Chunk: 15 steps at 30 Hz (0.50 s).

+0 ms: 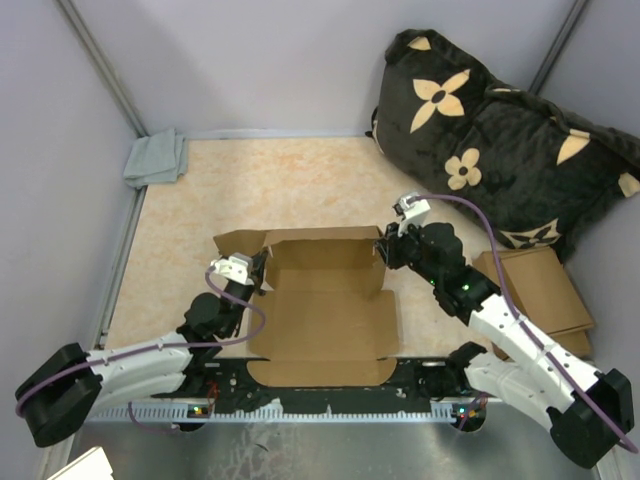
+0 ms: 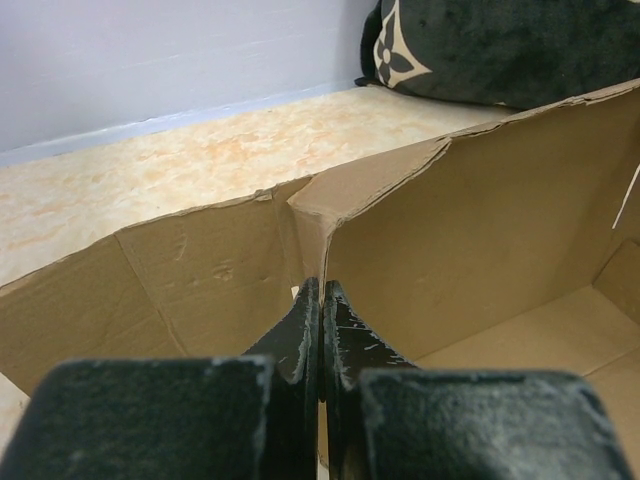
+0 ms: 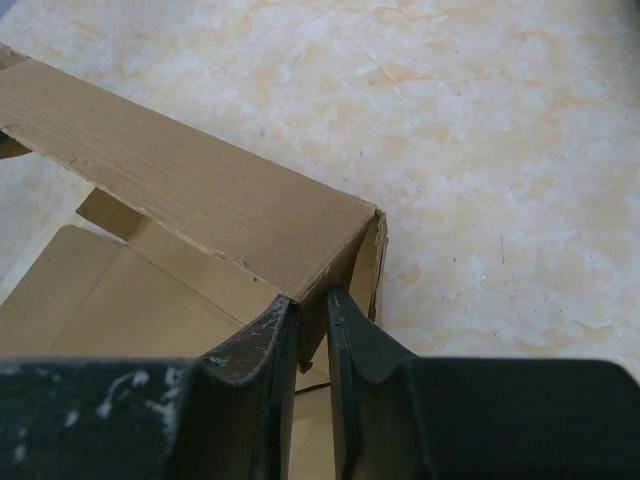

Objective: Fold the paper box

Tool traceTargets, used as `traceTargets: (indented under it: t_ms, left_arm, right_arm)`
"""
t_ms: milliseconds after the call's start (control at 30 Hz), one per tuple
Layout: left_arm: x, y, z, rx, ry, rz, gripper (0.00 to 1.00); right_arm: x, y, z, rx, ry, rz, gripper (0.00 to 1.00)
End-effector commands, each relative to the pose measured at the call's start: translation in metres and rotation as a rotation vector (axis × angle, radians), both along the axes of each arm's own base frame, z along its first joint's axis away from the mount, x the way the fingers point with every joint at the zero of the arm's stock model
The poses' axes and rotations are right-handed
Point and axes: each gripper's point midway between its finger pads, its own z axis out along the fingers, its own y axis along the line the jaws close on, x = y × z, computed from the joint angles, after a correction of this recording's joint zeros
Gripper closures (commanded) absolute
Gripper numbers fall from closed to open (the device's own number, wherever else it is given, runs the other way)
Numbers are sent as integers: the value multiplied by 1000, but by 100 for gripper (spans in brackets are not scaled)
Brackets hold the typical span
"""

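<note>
The paper box (image 1: 325, 320) lies in the middle of the table, half formed: base flat, back wall raised, front flap flat by the arm bases. My left gripper (image 1: 252, 280) sits at its back left corner. In the left wrist view the gripper (image 2: 322, 290) is shut, tips together just in front of the corner fold of the box (image 2: 480, 220), with nothing visibly between them. My right gripper (image 1: 385, 248) is at the back right corner. In the right wrist view the gripper (image 3: 312, 300) is shut on the upright corner flap of the box (image 3: 200, 190).
A stack of flat cardboard pieces (image 1: 540, 290) lies to the right of the right arm. A black cushion with tan flowers (image 1: 500, 150) fills the back right corner. A grey cloth (image 1: 157, 158) sits at the back left. Walls enclose the mottled beige table (image 3: 480, 150).
</note>
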Motion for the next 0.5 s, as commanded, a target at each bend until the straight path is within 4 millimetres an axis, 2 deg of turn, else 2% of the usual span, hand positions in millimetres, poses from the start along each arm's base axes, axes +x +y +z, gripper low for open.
traceTargets:
  t_ms: [0, 167, 333, 467]
  left_arm:
    - [-1, -5, -3, 15, 25, -20, 100]
    - [-2, -5, 2, 0, 26, -20, 95]
    - [-8, -11, 22, -82, 43, -67, 72]
    - [-14, -15, 37, -135, 76, -105, 66]
  right_arm:
    - [6, -2, 23, 45, -69, -33, 85]
    - [7, -3, 20, 42, -63, -38, 90]
    - [8, -4, 19, 42, -69, -47, 96]
    - [9, -4, 18, 39, -74, -54, 100]
